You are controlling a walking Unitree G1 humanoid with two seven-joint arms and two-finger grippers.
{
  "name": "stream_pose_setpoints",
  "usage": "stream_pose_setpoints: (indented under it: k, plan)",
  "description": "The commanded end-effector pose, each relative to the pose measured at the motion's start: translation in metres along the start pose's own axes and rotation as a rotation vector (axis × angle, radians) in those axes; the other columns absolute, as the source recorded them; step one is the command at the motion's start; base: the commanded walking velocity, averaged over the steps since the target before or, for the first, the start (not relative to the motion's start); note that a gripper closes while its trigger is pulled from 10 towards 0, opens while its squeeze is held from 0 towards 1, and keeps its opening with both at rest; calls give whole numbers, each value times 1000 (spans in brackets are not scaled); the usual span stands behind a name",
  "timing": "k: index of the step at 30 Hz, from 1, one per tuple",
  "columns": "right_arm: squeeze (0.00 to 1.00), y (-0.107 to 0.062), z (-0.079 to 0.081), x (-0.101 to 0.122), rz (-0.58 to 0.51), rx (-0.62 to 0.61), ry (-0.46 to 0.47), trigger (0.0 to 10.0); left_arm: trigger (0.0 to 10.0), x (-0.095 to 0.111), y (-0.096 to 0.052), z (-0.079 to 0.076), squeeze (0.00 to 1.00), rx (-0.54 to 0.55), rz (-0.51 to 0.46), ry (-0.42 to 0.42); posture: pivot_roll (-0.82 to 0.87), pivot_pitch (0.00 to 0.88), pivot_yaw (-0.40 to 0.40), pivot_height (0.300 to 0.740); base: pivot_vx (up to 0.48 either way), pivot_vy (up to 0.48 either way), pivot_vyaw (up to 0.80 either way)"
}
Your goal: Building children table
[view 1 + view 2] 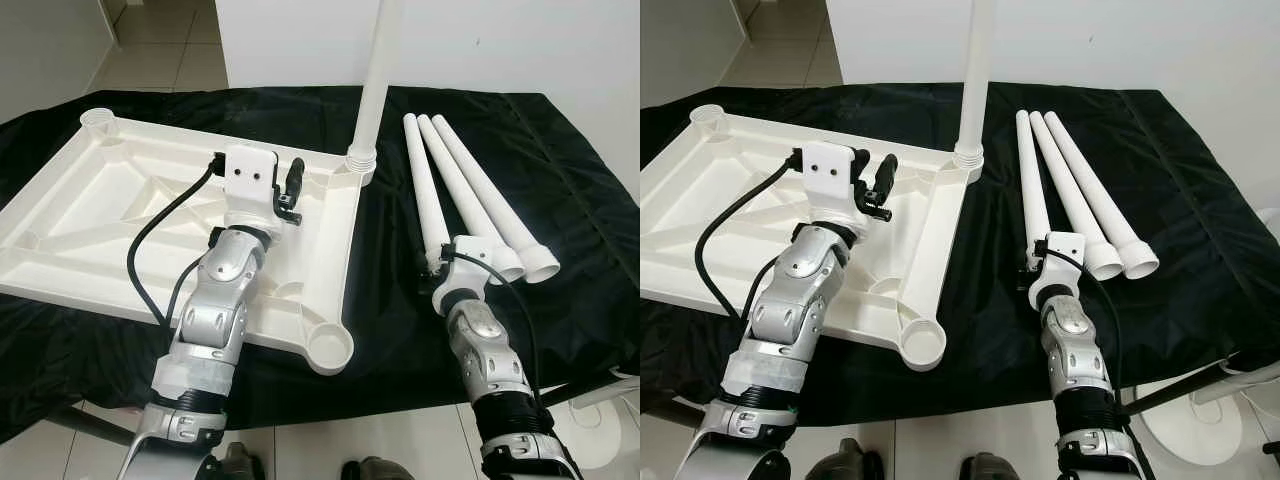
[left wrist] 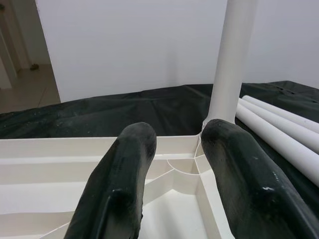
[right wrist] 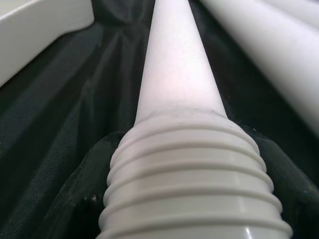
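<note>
A white plastic tabletop (image 1: 120, 200) lies upside down on black cloth. One white leg (image 1: 375, 80) stands upright in its far right corner socket. My left gripper (image 1: 873, 170) hovers over the tabletop's right half, open with nothing between its fingers (image 2: 124, 174), and faces the upright leg (image 2: 232, 59). Three loose legs lie side by side on the cloth to the right. My right gripper (image 1: 440, 268) is shut on the threaded end (image 3: 187, 164) of the leftmost leg (image 1: 422, 180). The two other legs (image 1: 480, 185) lie apart from it.
Open sockets sit at the tabletop's near right corner (image 1: 328, 347) and far left corner (image 1: 98, 120). The black cloth (image 1: 580, 230) hangs over the work surface's front edge. A white wall stands behind, and a white stand (image 1: 1230, 400) is on the floor at lower right.
</note>
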State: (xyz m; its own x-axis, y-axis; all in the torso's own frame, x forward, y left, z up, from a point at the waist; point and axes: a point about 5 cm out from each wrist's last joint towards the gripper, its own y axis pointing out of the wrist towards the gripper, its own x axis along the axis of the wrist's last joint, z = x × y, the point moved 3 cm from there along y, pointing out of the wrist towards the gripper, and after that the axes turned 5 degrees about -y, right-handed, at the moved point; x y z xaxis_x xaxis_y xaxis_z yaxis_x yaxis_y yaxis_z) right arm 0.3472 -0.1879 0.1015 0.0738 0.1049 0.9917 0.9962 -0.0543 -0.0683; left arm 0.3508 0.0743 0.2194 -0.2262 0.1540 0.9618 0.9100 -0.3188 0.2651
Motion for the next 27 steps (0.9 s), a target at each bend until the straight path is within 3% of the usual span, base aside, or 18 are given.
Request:
stream_pose_setpoints:
  k: [1, 5, 6, 7, 9, 10, 13, 18, 21, 23, 24, 25, 27]
  plan:
    - [0, -2, -7, 4, -51, -46, -54, 10000, 10000, 1, 2, 2, 0, 21, -5, -2, -87, 25, -5, 740, 0, 0, 0]
    - [0, -4, -12, 17, -132, -87, -70, 10000, 10000, 4, 5, 2, 0, 16, -11, -42, -91, 17, -3, 740, 0, 0, 0]
    - [0, -6, -10, 29, -201, -56, -32, 10000, 10000, 6, 7, 0, 0, 2, -13, -53, -92, 15, -2, 740, 0, 0, 0]
    - [0, -6, -10, 29, -201, -56, -32, 10000, 10000, 6, 7, 0, 0, 2, -13, -53, -92, 15, -2, 740, 0, 0, 0]
    - [0, -12, -9, 61, -369, -27, 6, 10000, 10000, 11, 9, -16, 0, -122, -10, -58, -92, 11, 0, 740, 0, 0, 0]
    - [0, -12, -9, 61, -369, -27, 6, 10000, 10000, 11, 9, -16, 0, -122, -10, -58, -92, 11, 0, 740, 0, 0, 0]
    - [0, -15, -7, 88, -493, -6, 14, 10000, 10000, 20, 10, -34, 0, -244, -11, -68, -92, 11, 2, 740, 0, 0, 0]
    - [0, -16, -6, 104, -558, -7, -12, 10000, 10000, 28, 12, -38, 0, -269, -12, -85, -90, 15, 9, 740, 0, 0, 0]
    - [0, -18, -4, 126, -642, -15, -62, 10000, 10000, 39, 15, -41, 0, -313, -19, -115, -93, 19, 15, 740, 0, 0, 0]
    - [0, -18, -4, 126, -642, -15, -62, 10000, 10000, 39, 15, -41, 0, -313, -19, -115, -93, 19, 15, 740, 0, 0, 0]
    - [0, -21, 0, 149, -724, -4, -94, 10000, 10000, 49, 17, -41, 0, -357, -27, -171, -98, 19, 24, 740, 0, 0, 0]
    - [0, -21, 0, 149, -724, -4, -94, 10000, 10000, 49, 17, -41, 0, -357, -27, -171, -98, 19, 24, 740, 0, 0, 0]
    - [0, -26, 8, 169, -801, 39, -105, 10000, 10000, 56, 18, -39, 0, -387, -27, -227, -105, 17, 33, 740, 0, 0, 0]
